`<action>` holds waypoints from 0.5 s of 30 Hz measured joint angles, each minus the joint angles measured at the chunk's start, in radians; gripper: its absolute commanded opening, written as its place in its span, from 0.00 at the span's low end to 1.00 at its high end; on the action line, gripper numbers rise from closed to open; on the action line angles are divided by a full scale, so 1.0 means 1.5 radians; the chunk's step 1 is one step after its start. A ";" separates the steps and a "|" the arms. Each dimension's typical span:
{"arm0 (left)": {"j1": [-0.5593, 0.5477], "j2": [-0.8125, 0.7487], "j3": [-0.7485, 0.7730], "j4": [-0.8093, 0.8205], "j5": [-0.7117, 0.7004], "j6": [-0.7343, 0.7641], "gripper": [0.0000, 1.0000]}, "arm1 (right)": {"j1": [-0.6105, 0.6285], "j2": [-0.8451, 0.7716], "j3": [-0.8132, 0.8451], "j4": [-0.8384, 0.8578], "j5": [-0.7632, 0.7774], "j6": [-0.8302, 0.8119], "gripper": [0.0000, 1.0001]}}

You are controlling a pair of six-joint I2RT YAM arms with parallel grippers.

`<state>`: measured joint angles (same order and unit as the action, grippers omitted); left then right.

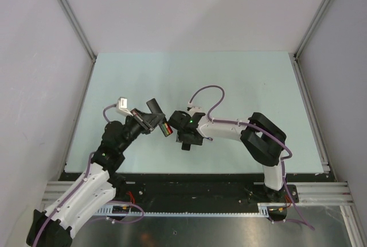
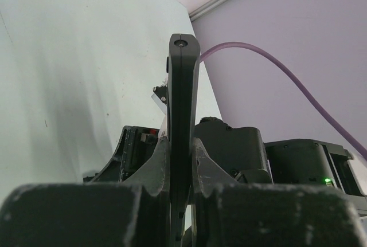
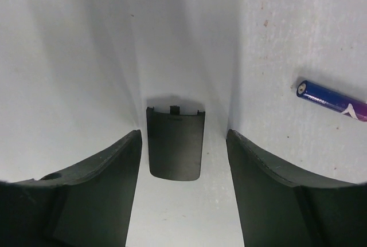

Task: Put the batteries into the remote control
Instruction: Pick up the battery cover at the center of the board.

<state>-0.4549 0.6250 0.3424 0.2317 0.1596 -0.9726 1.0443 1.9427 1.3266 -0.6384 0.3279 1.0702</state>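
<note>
Left fingers clamp the remote control, red and green batteries apparently seated; right fingers, apart, flank the loose cover on the desk, which probably needs grasping next.

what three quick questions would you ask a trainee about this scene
1. True or false: the left fingers are shut on the remote control, which they hold edge-on.
2. In the right wrist view, what lies on the table between the open right fingers?
A. a red battery
B. the black battery cover
C. a screwdriver
3. Fill in: the loose battery on the table to the right of those fingers is ___ in colour.

Key: 1 true; 2 B; 3 blue-purple.
</note>
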 measured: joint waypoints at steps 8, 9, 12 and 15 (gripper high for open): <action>-0.007 -0.008 0.000 -0.016 -0.001 0.009 0.00 | 0.006 0.000 0.002 -0.027 0.000 0.002 0.61; -0.007 -0.010 0.000 -0.018 -0.002 0.009 0.00 | 0.007 0.002 0.004 -0.030 0.000 0.002 0.61; -0.007 -0.016 0.000 -0.028 -0.014 0.011 0.00 | 0.009 0.014 0.022 -0.046 -0.001 0.002 0.61; -0.007 -0.022 0.000 -0.041 -0.031 0.022 0.00 | 0.011 0.030 0.046 -0.070 0.000 -0.008 0.58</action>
<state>-0.4652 0.5915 0.3420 0.1699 0.1131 -0.9401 1.0607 1.9881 1.3952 -0.7437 0.3275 1.0580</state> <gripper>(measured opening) 0.119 0.609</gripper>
